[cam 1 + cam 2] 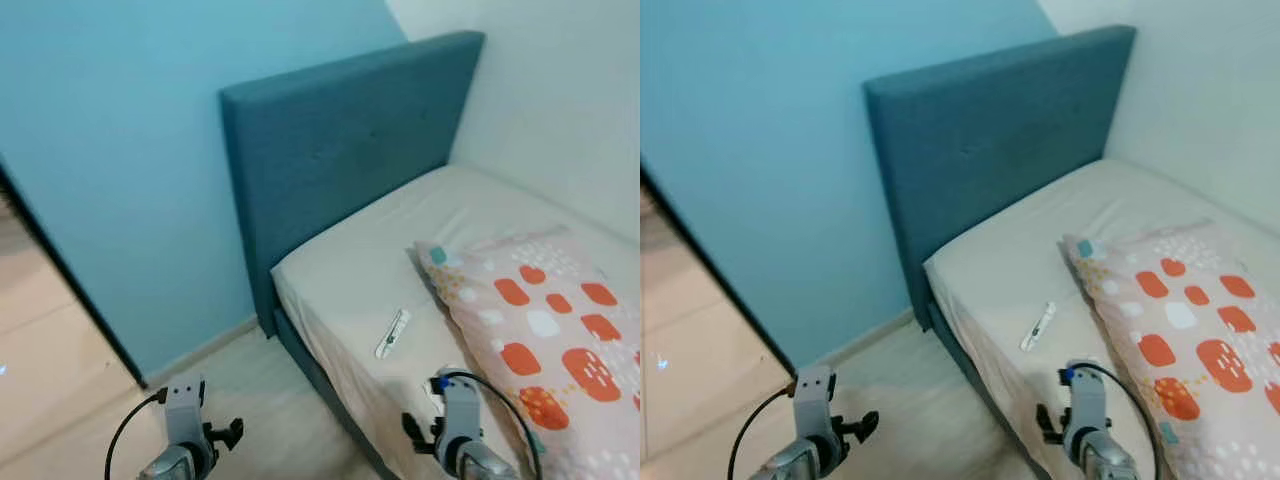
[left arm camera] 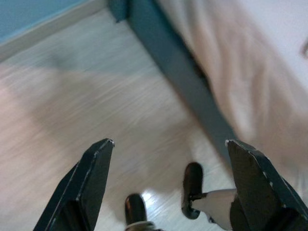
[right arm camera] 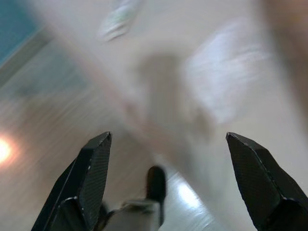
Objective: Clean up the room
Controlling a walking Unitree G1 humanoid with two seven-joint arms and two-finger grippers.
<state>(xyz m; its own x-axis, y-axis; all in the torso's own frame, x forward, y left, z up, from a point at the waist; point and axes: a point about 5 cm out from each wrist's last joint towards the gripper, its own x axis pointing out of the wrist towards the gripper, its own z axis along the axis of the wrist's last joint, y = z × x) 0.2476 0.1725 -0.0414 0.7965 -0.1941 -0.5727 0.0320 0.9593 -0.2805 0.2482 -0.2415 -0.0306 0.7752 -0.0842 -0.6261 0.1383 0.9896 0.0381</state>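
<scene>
target: small white item (image 1: 392, 333) on bed (image 1: 350, 280), just beside pillow (image 1: 540, 330) | right claw (image 3: 168, 183) wide, empty | left claw (image 2: 168, 183) wide, idle | approach slowly, straddle item lengthwise

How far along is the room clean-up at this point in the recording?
Nothing looks done yet. The small white packet lies on the beige bed sheet, beside the patterned pillow with orange spots. Neither tool holds anything: the left tool is open over the wooden floor, the right tool open near the bed edge. Picking up the packet remains.
</scene>
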